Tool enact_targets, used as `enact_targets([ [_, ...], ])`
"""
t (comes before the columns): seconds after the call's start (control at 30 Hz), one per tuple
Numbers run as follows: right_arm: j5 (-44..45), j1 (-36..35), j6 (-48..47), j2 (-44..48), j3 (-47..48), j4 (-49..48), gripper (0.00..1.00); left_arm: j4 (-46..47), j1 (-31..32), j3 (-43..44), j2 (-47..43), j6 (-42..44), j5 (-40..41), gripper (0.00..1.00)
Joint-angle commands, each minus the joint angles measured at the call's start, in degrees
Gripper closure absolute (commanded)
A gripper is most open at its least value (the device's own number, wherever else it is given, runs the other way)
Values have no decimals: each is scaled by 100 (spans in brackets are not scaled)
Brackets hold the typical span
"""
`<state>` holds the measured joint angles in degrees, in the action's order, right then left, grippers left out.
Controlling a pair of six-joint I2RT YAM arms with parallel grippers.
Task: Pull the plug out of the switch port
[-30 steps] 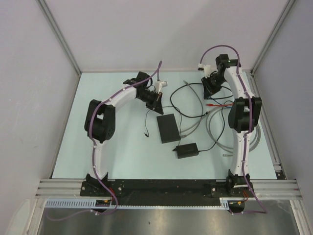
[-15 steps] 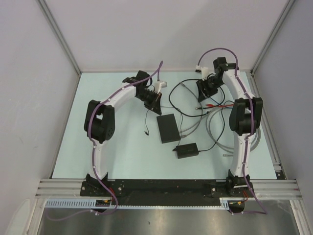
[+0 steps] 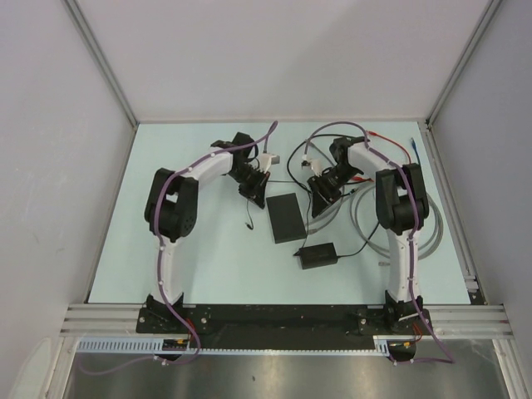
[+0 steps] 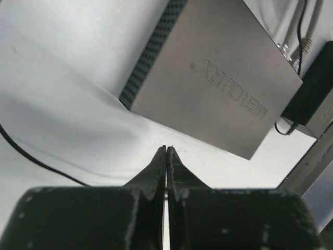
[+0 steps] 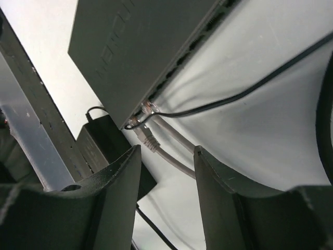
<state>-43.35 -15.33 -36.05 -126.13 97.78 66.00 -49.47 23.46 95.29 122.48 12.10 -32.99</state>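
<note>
The flat black switch (image 3: 285,218) lies mid-table; it shows in the left wrist view (image 4: 208,78) and the right wrist view (image 5: 135,47). On its right edge, near the front corner, a grey plug (image 5: 148,136) with a grey cable sits in a port, and a thin black cable runs past the ports (image 5: 141,112). My right gripper (image 3: 321,196) is open and empty; in its wrist view (image 5: 166,151) the jaws stand either side of the grey cable, a short way back from the plug. My left gripper (image 3: 256,191) is shut and empty (image 4: 166,148), just off the switch's far left corner.
The black power-adapter brick (image 3: 318,255) lies in front of the switch, also in the right wrist view (image 5: 101,146). Grey cable loops (image 3: 366,224) lie at the right. Red (image 3: 378,133) and blue (image 3: 413,145) cables lie at the back right. A loose black lead (image 3: 249,218) lies left of the switch.
My right arm has swung from the back right corner down and left to the switch's right edge. My left gripper has shifted slightly toward the switch.
</note>
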Motion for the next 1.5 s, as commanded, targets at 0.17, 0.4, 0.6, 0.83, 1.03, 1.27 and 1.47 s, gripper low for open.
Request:
enact_targets([
  [0.17,-332,-14,-218,-571,303,195,48,-79,-17,1401,953,240,-49,99],
  [0.4,116,109,116,-510,242,-201,49,-230,-158,2240,1104,179,337,99],
  [0.6,748,57,634,-527,145,-886,52,121,-158,1459,6,4,58,98],
  [0.83,680,-110,819,-703,136,-1309,53,219,-53,624,-128,-234,-1103,99],
  [1.03,3,-14,451,-905,364,-844,53,228,27,570,285,-208,-1140,100],
  [1.27,-350,-31,-385,-1230,690,176,56,219,62,816,637,-217,-1060,100],
  [1.47,-130,-172,-683,-1186,550,378,60,289,79,772,646,-278,-1113,100],
])
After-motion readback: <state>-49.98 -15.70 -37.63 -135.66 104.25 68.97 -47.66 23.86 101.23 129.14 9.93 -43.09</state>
